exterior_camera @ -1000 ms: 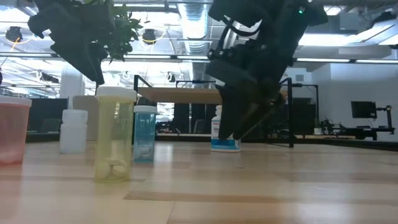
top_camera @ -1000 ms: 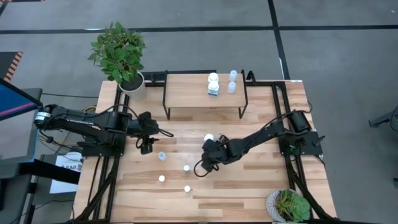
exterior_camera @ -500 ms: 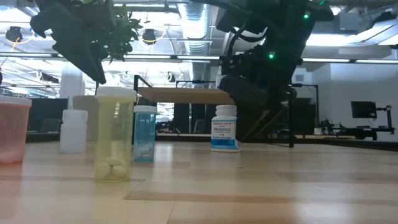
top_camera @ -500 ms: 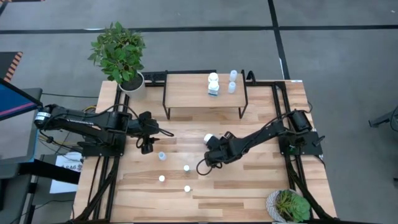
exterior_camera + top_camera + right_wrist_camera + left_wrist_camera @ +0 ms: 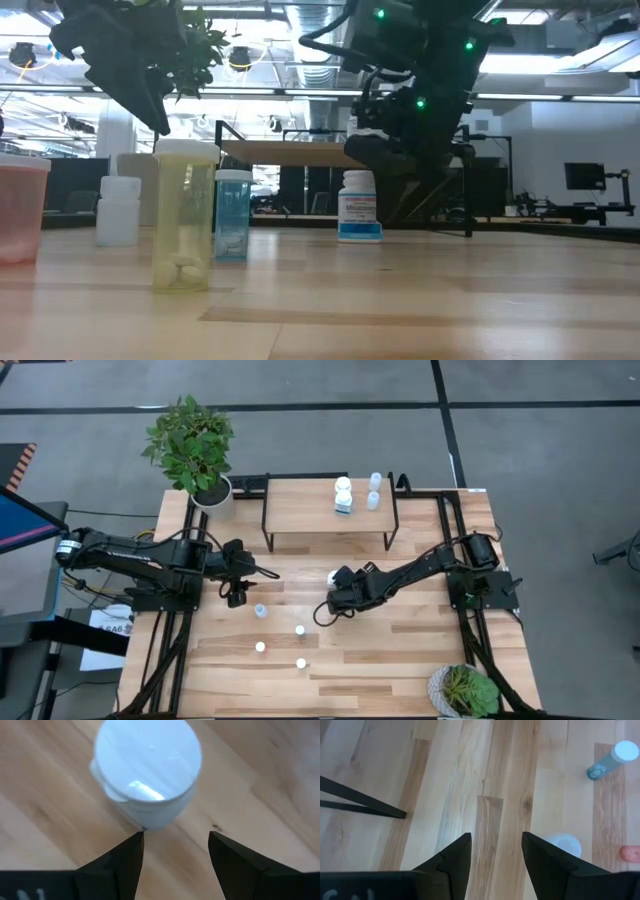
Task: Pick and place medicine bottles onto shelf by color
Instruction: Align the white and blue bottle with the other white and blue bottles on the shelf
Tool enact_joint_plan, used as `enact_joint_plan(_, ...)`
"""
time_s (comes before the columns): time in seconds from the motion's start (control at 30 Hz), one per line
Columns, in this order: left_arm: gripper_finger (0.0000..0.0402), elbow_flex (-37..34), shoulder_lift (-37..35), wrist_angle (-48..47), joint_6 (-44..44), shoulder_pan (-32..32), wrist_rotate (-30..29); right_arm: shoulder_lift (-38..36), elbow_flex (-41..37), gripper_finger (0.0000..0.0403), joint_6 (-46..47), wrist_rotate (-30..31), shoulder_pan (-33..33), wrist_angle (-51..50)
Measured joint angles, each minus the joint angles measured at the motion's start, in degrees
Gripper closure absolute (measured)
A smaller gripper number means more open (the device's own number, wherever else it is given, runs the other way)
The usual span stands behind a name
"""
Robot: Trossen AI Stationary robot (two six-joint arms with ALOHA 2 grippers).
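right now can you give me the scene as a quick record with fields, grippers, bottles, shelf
left gripper: open, empty, hovering over the table near a pale blue bottle
right gripper: open, empty, beside a white bottle standing on the table, not gripping it
shelf: holds two white bottles and two pale blue bottles
other small bottles on table: four, standing apart in front of the arms
plants: two, at opposite table corners

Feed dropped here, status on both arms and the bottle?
Right gripper open, beside white bottle, not gripping. Left gripper open, empty, waiting at table's left. Nothing blocking path to shelf.
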Motion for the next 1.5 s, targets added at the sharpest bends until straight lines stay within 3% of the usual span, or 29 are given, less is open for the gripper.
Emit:
enact_joint_plan(0.23, 0.0239, 0.02, 0.00, -0.02, 0.00, 0.00, -0.02, 0.07, 4.10, 0.0159, -10.32, -0.75, 0.84, -8.38)
enact_joint_plan(0.57, 0.0239, 0.04, 0.00, -0.02, -0.31, 0.00, -0.01, 0.07, 22.61, 0.0159, -19.02, -1.09, 5.21, -37.56)
enact_joint_plan(0.77, 0.0239, 0.04, 0.01, -0.05, -0.29, -0.01, 0.00, -0.79, 28.44, 0.0159, -21.90, 2.67, 7.51, -51.19)
enact_joint_plan(0.9, 0.0239, 0.04, 0.00, -0.07, -0.27, 0.00, 0.00, -6.24, 26.41, 0.0159, -22.80, 6.30, 8.04, -50.54)
enact_joint_plan(1.07, 0.0239, 0.04, 0.02, -0.26, -0.26, -0.01, 0.00, -18.73, 16.22, 0.0159, -15.52, 11.62, 7.12, -47.74)
enact_joint_plan(1.17, 0.0239, 0.04, 0.02, -0.26, -0.24, -0.02, 0.00, -26.16, 8.37, 0.0159, -15.24, 3.72, 6.04, -36.75)
enact_joint_plan(1.3, 0.0239, 0.04, 0.02, -0.05, -0.24, -0.02, -0.02, -32.76, -0.31, 0.0159, -24.13, -11.08, 4.86, -17.96)
enact_joint_plan(1.5, 0.0239, 0.04, 0.02, 0.02, -0.26, -0.02, 0.00, -33.46, -3.85, 0.0159, -35.22, -10.88, 3.89, -6.31)
